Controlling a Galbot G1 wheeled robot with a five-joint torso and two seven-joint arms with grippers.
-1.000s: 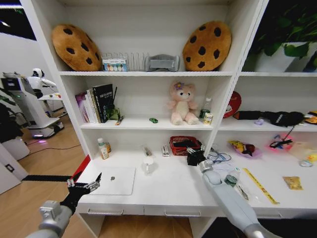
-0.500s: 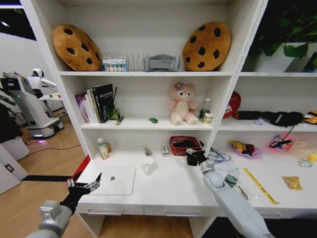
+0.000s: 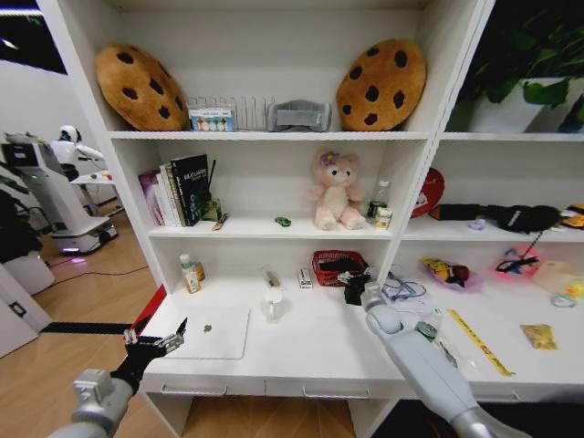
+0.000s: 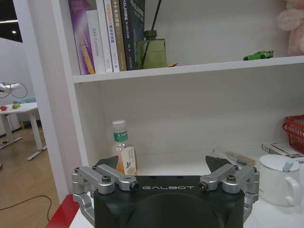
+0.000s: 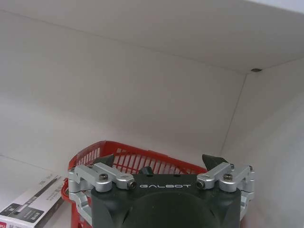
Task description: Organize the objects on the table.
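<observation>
Right gripper (image 3: 350, 286) was way out over the back of the white desk (image 3: 319, 342), fingers spread apart with nothing in them, right in front of the red mesh basket (image 5: 142, 159). Left gripper (image 3: 157, 343) hung off the desk's front left corner, also spread wide and empty. Silver laptop (image 3: 212, 331) lay shut just beside it, white mug (image 3: 273, 304) further back, small bottle (image 4: 122, 153) by the shelf wall. Tiny green toy car (image 4: 258, 55) sat on the shelf above, near the pink plush bear (image 3: 335, 191).

basket (image 5: 124, 159): contents hidden by right end effector (image 5: 159, 164) | mug (image 4: 279, 180): wholly in frame
</observation>
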